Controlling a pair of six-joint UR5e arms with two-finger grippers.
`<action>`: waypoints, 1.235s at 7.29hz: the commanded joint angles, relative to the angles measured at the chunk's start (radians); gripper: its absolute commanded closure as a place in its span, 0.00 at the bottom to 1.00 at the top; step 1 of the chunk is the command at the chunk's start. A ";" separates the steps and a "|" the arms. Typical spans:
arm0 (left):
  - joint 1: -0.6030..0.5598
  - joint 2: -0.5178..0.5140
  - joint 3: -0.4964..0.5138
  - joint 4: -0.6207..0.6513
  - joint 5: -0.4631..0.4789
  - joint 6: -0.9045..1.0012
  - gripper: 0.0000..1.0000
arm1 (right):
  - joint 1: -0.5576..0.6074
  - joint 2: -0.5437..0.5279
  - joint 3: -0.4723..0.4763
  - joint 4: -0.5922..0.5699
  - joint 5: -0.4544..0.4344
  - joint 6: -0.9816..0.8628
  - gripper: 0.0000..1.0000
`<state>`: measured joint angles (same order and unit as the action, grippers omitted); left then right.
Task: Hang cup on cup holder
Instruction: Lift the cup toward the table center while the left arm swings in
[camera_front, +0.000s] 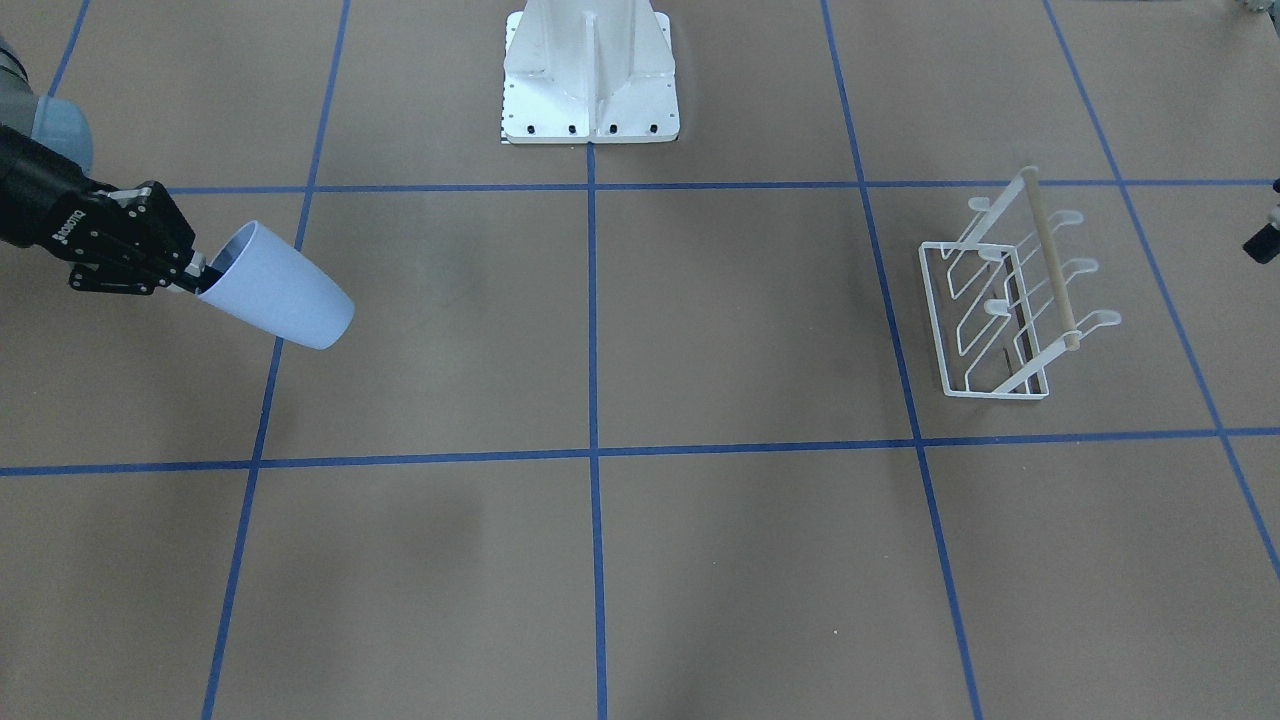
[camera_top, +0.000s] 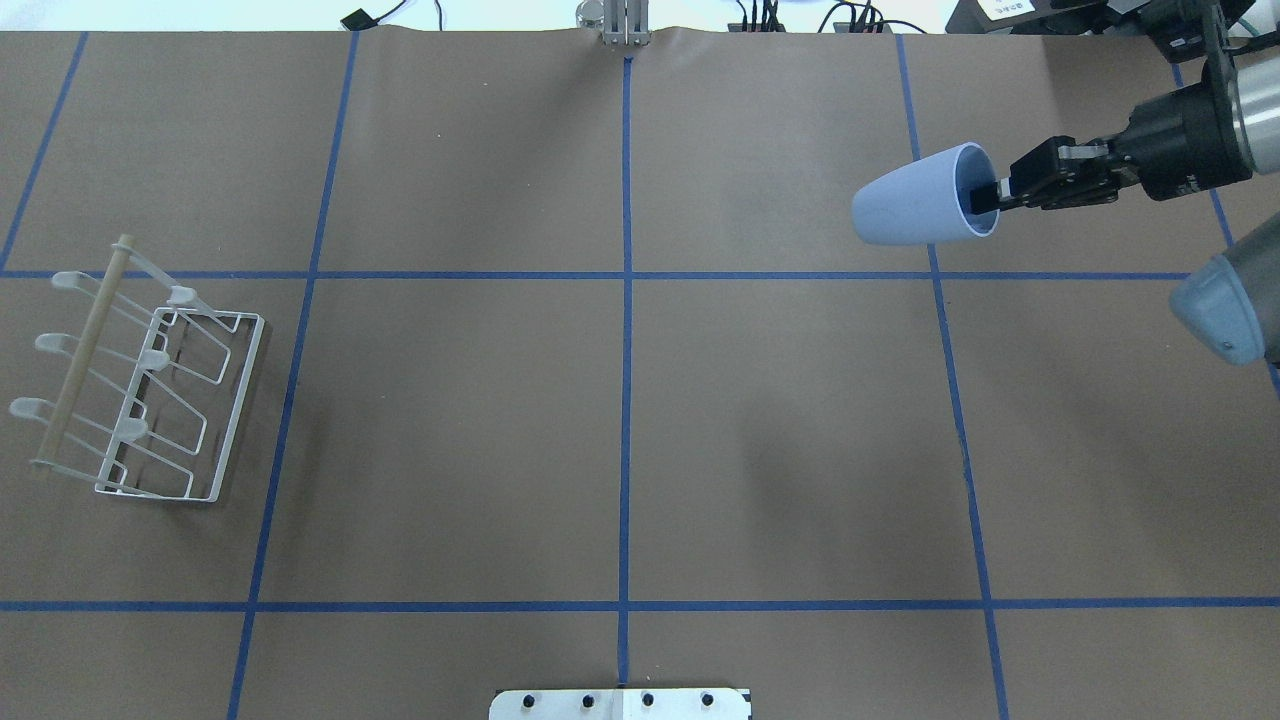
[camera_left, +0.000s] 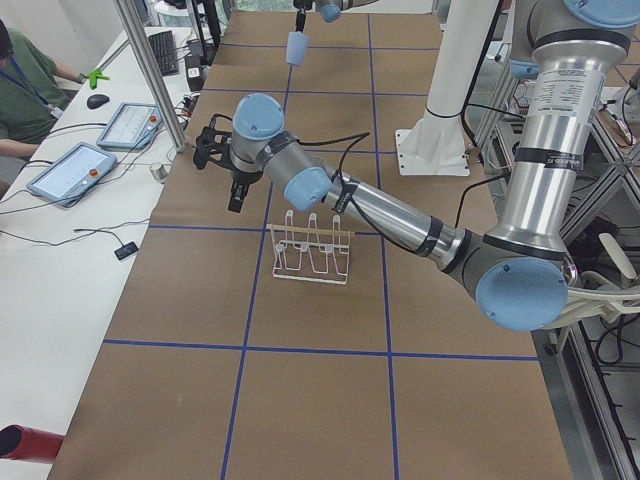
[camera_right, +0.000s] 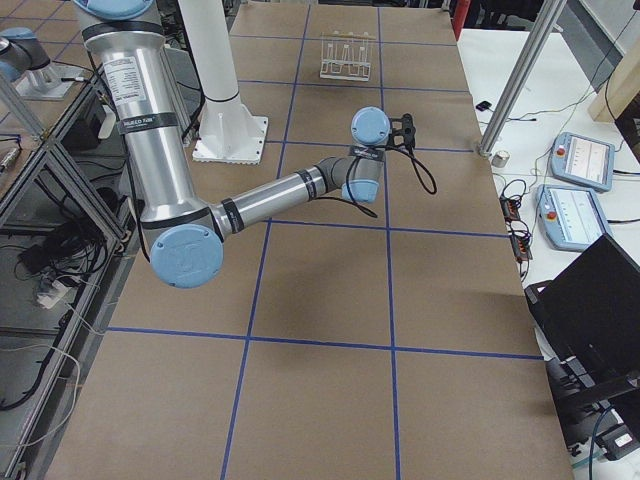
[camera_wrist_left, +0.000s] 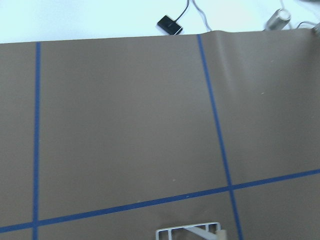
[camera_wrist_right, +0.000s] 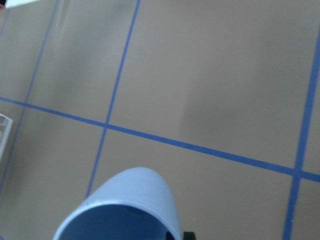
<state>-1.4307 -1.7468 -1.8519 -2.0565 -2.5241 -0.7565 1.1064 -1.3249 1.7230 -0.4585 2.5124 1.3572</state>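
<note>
The pale blue-grey cup (camera_front: 285, 290) lies on its side in the air, base toward the table's middle. My right gripper (camera_front: 205, 272) is shut on the cup's rim, one finger inside it. Cup (camera_top: 910, 208) and right gripper (camera_top: 985, 197) show at the overhead view's upper right. The right wrist view shows the cup's rim (camera_wrist_right: 130, 200). The white wire cup holder (camera_top: 85, 350) with its wooden bar stands on the left-arm side of the table (camera_front: 1050, 270). My left gripper (camera_left: 237, 195) hangs above the table beside the holder (camera_left: 310, 280); it is open.
The white robot pedestal (camera_front: 590, 80) stands at the table's robot-side edge, between the arms. Blue tape lines divide the brown table. An operator and tablets (camera_left: 75, 170) sit on a side bench beyond the far edge. The holder's frame edge shows low in the left wrist view (camera_wrist_left: 187, 231).
</note>
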 joint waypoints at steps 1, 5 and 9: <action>0.129 -0.010 0.008 -0.335 0.002 -0.361 0.02 | -0.077 0.020 0.039 0.192 -0.071 0.277 1.00; 0.237 -0.150 0.000 -0.609 0.019 -0.703 0.02 | -0.279 0.020 0.059 0.545 -0.375 0.523 1.00; 0.527 -0.201 -0.009 -0.968 0.480 -1.272 0.02 | -0.307 0.021 0.081 0.620 -0.418 0.548 1.00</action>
<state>-0.9789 -1.9433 -1.8586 -2.9556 -2.1497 -1.9133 0.8011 -1.3044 1.7946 0.1536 2.0969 1.9040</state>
